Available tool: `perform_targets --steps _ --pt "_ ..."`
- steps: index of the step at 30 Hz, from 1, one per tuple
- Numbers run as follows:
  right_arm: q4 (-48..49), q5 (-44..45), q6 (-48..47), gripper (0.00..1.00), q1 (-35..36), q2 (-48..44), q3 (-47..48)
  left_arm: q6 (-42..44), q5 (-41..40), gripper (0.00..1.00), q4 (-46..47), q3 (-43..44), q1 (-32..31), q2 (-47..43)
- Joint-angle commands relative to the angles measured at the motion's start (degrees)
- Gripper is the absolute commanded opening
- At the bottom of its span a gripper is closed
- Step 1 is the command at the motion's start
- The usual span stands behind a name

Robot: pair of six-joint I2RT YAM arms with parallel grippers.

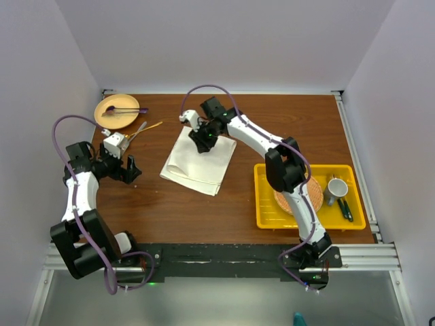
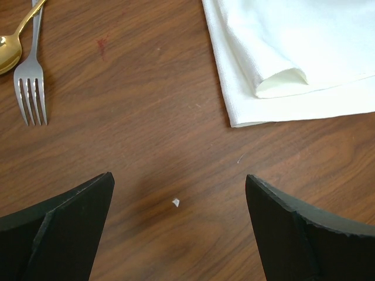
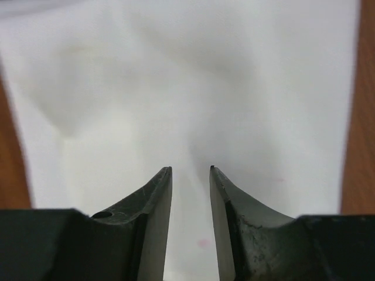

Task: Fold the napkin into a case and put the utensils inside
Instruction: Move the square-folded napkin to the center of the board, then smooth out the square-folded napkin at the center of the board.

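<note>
The cream-white napkin lies folded in the middle of the table, with a loose rolled fold at its near edge. My right gripper is down on the napkin's far part. Its jaws stand a narrow gap apart over the cloth, and white cloth fills that view. My left gripper is open and empty above bare wood, left of the napkin. The gold spoon and a fork lie crossed on the table, between the plate and the napkin.
A tan plate with a purple utensil sits at the back left. A yellow tray at the right holds a woven orange mat, a cup and dark green-handled utensils. A white crumb lies on the wood.
</note>
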Motion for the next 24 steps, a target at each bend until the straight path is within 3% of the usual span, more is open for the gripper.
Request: perform_targets --steps 1,7,12,18,24 --pt "8.9 -6.6 8.6 0.34 5.6 -7.4 -4.8 0.2 2.1 1.0 2.5 0.6 -0.4 -0.9" --pt "13.8 -9.4 21.2 0.35 10.2 -1.0 -4.5 -1.2 1.1 1.0 4.5 -0.4 -0.4 -1.4" --pt "16.6 -11.9 25.6 0.38 11.4 4.2 -2.3 0.3 -0.1 1.0 3.2 -1.0 -0.4 -3.2" --pt "17.0 -19.0 24.7 0.37 13.6 5.0 -3.5 -1.1 0.6 1.0 2.7 -3.2 -0.3 -6.1" --pt "5.3 -27.0 11.5 0.36 15.2 4.3 -3.9 0.2 0.6 1.0 1.7 -4.0 -0.2 -8.7"
